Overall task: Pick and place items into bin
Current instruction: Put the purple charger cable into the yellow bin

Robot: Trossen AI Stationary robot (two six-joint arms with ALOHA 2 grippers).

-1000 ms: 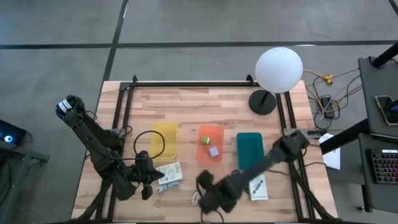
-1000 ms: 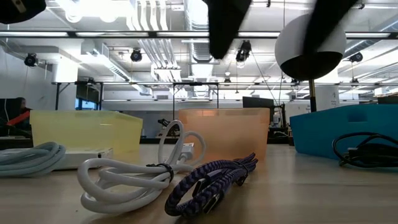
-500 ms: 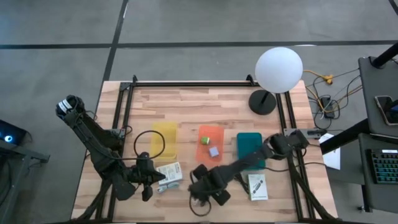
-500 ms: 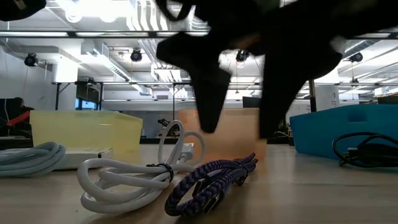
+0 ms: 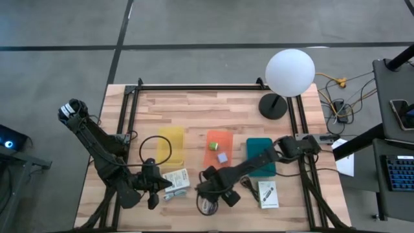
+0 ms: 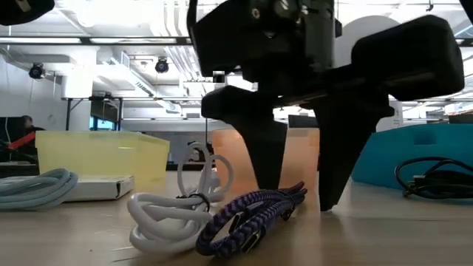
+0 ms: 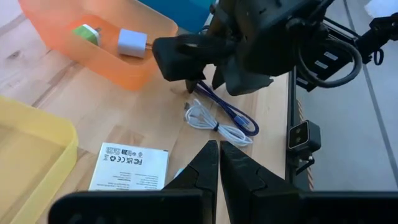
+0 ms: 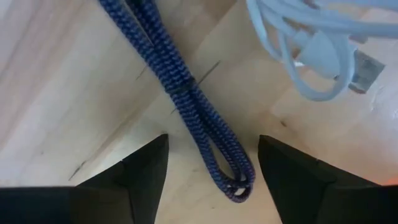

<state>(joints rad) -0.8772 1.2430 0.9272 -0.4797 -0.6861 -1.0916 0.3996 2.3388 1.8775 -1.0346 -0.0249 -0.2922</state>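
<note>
Right gripper down over purple cord at table front, fingers spread either side of it; left gripper idle, closed.

Left to right: left gripper point(image 5: 157, 187) is raised at front-left, fingers pressed together, empty, just beside a white printed card point(image 5: 175, 180) lying in front of the yellow bin point(image 5: 171, 145). A thin black cord point(image 5: 154, 149) loops at that bin's left edge. Orange bin point(image 5: 218, 148) holds a green cube point(image 5: 213, 146) and a pale-purple cube point(image 5: 222, 157). In front of it, right gripper point(image 6: 299, 201) straddles the purple braided cord point(image 8: 186, 93), jaws open, fingertips on the wood, cord between them and not pinched. White cord bundle point(image 6: 174, 216) lies touching the purple one. Teal bin point(image 5: 260, 156) is to the right, with a second white card point(image 5: 268, 194) in front of it.
</note>
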